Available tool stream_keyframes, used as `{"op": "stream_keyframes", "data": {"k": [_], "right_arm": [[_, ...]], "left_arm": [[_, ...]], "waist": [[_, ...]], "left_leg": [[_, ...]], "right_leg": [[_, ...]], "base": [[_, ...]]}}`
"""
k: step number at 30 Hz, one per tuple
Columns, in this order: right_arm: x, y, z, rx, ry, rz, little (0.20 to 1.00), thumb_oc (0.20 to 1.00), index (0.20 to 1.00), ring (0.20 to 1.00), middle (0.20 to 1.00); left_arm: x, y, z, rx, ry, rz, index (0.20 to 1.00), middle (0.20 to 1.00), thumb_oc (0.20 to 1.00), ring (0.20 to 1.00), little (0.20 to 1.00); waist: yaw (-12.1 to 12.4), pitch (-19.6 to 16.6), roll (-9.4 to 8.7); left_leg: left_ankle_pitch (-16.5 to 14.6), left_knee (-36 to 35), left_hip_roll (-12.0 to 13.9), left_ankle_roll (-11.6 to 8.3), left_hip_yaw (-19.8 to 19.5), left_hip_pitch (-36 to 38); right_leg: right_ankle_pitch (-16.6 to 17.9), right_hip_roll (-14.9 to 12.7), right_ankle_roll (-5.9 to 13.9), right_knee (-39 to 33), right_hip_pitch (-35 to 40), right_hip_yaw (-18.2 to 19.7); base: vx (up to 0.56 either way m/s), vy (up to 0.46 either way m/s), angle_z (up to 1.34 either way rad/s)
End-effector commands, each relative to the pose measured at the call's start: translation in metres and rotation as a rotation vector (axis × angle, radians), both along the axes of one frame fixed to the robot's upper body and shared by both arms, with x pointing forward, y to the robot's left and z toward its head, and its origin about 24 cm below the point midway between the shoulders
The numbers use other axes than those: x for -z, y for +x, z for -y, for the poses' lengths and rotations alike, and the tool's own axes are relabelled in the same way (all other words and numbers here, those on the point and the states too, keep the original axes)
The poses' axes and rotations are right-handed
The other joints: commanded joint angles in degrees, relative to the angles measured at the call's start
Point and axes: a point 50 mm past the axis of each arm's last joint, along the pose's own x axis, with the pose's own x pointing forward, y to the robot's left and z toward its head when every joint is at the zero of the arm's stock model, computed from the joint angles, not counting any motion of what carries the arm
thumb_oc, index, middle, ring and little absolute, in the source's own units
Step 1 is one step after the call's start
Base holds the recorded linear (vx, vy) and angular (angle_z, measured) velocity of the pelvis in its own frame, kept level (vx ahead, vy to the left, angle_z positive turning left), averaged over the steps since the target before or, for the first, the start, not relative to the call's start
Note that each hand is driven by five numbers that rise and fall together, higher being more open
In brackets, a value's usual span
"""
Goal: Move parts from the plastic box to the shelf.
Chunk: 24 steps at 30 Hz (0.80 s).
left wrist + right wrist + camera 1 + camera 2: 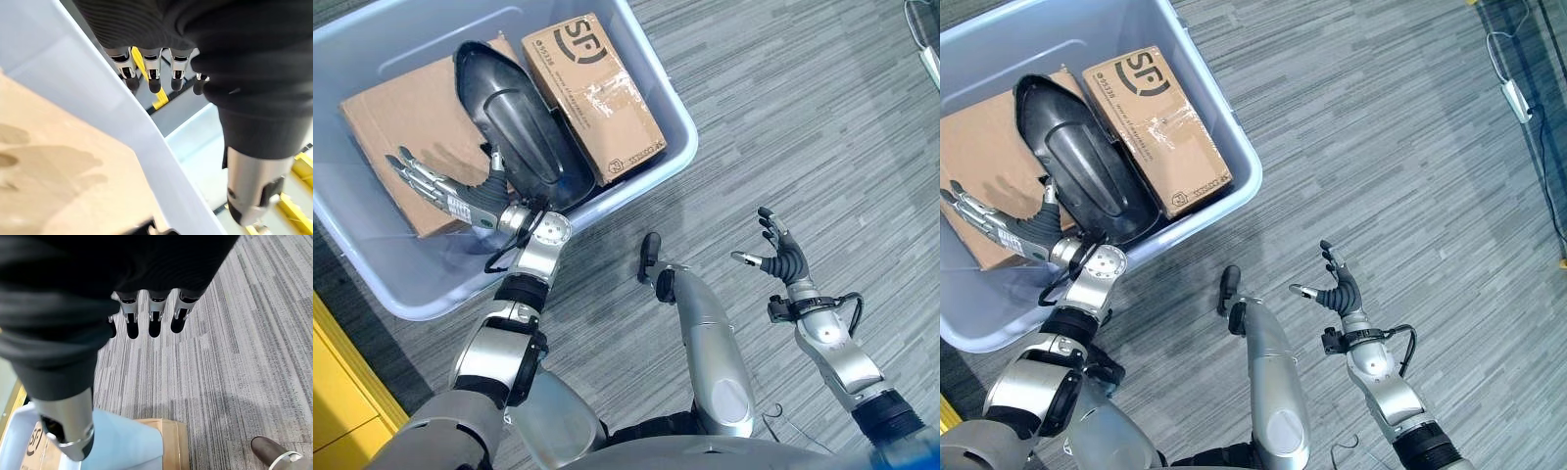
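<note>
Fingers spread, the left hand (460,199) hovers inside the plastic box (661,108) (beside the black part (519,122)); the right hand (781,253) hangs open over carpet.

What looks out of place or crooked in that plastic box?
The black part lies slanted between the two cardboard boxes in the plastic box, overlapping the plain brown one. Nothing looks spilled or broken. The left hand hovers open over the brown box; the right hand is open above the carpet.
</note>
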Motion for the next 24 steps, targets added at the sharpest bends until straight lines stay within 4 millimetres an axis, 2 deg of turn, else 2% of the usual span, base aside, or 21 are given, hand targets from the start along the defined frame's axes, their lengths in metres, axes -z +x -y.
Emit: {"op": "stream_keyframes", "data": {"k": [1, 2, 3, 7, 15, 18, 24], "right_arm": [[-0.018, 0.004, -0.003, -0.008, 0.038, 0.107, 1.0, 1.0, 1.0, 1.0, 1.0], [-0.018, 0.004, -0.003, -0.008, 0.038, 0.107, 1.0, 1.0, 1.0, 1.0, 1.0], [-0.02, 0.006, -0.004, -0.022, 0.025, 0.101, 1.0, 1.0, 1.0, 1.0, 1.0], [-0.022, 0.007, -0.006, -0.032, 0.014, 0.098, 1.0, 1.0, 1.0, 1.0, 1.0], [-0.029, 0.011, -0.007, -0.048, -0.007, 0.099, 1.0, 1.0, 1.0, 1.0, 1.0], [-0.03, 0.012, -0.006, -0.05, -0.014, 0.096, 1.0, 1.0, 1.0, 1.0, 1.0], [-0.031, 0.014, -0.008, -0.055, -0.011, 0.092, 1.0, 1.0, 1.0, 1.0, 1.0]], "left_arm": [[-0.006, 0.014, -0.009, 0.193, -0.026, -0.104, 1.0, 1.0, 1.0, 1.0, 1.0], [-0.006, 0.014, -0.009, 0.193, -0.026, -0.104, 1.0, 1.0, 1.0, 1.0, 1.0], [0.004, 0.018, -0.003, 0.238, -0.077, -0.185, 1.0, 1.0, 1.0, 1.0, 1.0], [0.013, 0.021, 0.002, 0.27, -0.189, -0.213, 1.0, 1.0, 1.0, 1.0, 1.0], [0.012, 0.031, 0.013, 0.364, -0.127, -0.325, 1.0, 1.0, 1.0, 1.0, 1.0], [0.021, 0.03, 0.016, 0.338, -0.272, -0.32, 1.0, 1.0, 1.0, 1.0, 1.0], [0.028, 0.031, 0.014, 0.326, -0.307, -0.378, 1.0, 1.0, 1.0, 1.0, 1.0]], "waist": [[0.6, -0.7, -5.37], [0.6, -0.7, -5.37], [0.1, -0.7, -5.44], [-0.4, -0.7, -5.29], [-1.5, -0.7, -5.14], [-1.9, -0.7, -5.1], [-2.2, -0.7, -5.24]], "left_leg": [[3.8, 6.1, 3.9, -1.24, -3.1, -8.0], [3.8, 6.1, 3.9, -1.24, -3.1, -8.0], [3.7, 6.2, 4.3, -1.11, -2.7, -8.1], [3.7, 6.3, 4.4, -1.03, -2.2, -7.9], [4.0, 6.6, 5.1, -1.1, -1.0, -7.9], [3.9, 6.6, 5.2, -1.12, -0.7, -7.9], [3.8, 7.1, 5.3, -1.28, -0.9, -8.7]], "right_leg": [[-1.0, -5.7, 10.2, -2.9, 1.6, 1.6], [-1.0, -5.7, 10.2, -2.9, 1.6, 1.6], [-1.0, -6.0, 10.25, -2.6, 1.2, 1.7], [-1.1, -5.9, 10.25, -2.4, 1.0, 2.2], [-0.7, -6.1, 10.15, -2.5, 0.0, 2.8], [-0.7, -5.9, 10.11, -2.5, -0.3, 3.0], [-0.6, -6.0, 10.07, -2.3, -1.1, 3.1]], "base": [[-0.01, -0.007, 0.04], [0.0, 0.0, 0.0], [0.0, 0.0, 0.0], [0.0, 0.0, 0.0], [0.0, 0.007, -0.02], [0.0, 0.0, 0.0], [0.0, 0.0, 0.0]]}}
